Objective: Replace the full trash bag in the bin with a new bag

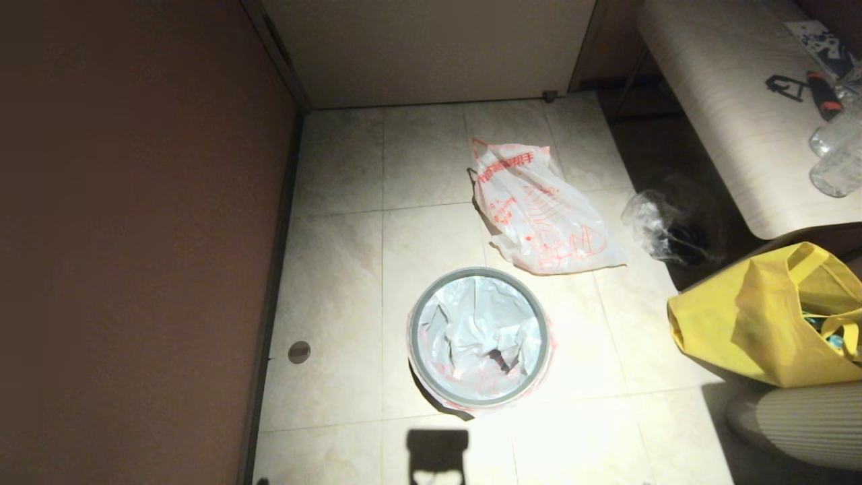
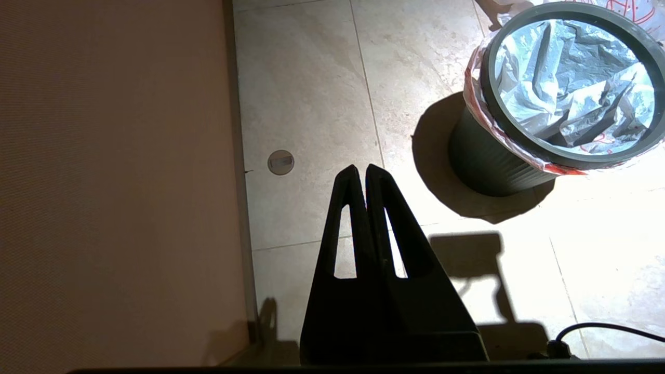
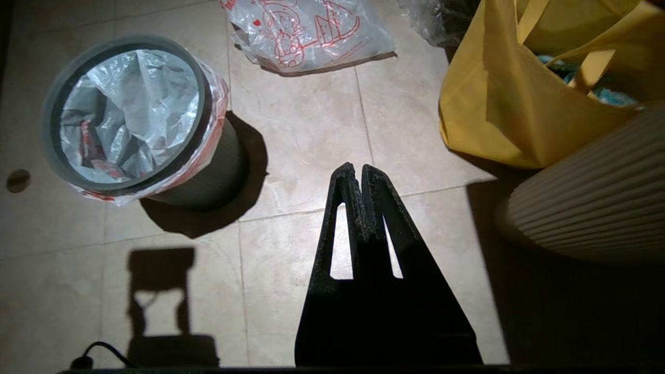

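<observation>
While both grippers, left [image 2: 359,169] and right [image 3: 353,167], are hanging pressed together and empty, the small round black bin [image 1: 479,337] is sitting lower centre, cloudy-white translucent bag [image 1: 471,323] lining it; bold red-printed white shopping bag [image 1: 539,209] is lying just above.

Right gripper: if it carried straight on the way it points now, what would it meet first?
Probably bare floor: the shut right gripper aims between the bin and yellow tote, though depth is unclear.
</observation>
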You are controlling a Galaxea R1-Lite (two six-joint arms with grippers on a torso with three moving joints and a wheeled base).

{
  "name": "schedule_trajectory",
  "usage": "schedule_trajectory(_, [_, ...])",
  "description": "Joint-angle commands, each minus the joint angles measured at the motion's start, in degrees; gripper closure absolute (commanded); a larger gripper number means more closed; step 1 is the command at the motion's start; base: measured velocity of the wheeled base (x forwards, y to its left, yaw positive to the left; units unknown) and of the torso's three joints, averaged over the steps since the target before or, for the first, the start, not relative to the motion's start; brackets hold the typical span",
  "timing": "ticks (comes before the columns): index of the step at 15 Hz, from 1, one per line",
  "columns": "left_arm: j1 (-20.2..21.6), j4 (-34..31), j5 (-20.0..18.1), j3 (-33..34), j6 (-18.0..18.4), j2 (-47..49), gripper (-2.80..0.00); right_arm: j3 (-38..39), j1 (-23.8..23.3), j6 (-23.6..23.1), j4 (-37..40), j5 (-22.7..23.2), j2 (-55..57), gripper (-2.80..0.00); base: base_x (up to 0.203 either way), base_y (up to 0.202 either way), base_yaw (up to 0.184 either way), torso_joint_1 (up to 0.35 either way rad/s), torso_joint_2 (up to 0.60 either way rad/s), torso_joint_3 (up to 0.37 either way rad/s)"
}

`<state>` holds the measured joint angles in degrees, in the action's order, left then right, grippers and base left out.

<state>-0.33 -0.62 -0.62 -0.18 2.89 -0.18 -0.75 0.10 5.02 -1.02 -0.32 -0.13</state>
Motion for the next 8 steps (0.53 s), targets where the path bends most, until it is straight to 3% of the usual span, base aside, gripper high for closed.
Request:
schedule_trajectory(1, [-0.02,0.01,0.01,0.01,0.01,0.09,0.0,0.54,-0.01,-2.42,-1.19,-0.11,0.05,0.0,0.0,0.0,0.0,0.0,0.0,0.0])
schedule_trajectory(5, [-0.02,0.01,0.01,0.01,0.01,0.1,0.0,0.75,-0.01,-10.34,-2.41,-1.16,0.05,0.0,0.0,0.0,0.0,0.0,0.0,0.0])
schedule_trajectory(8, [-0.02,0.01,0.01,0.01,0.01,0.09,0.0,0.75,-0.01,-11.47,-2.58,-1.11,0.05,0.0,0.0,0.0,0.0,0.0,0.0,0.0])
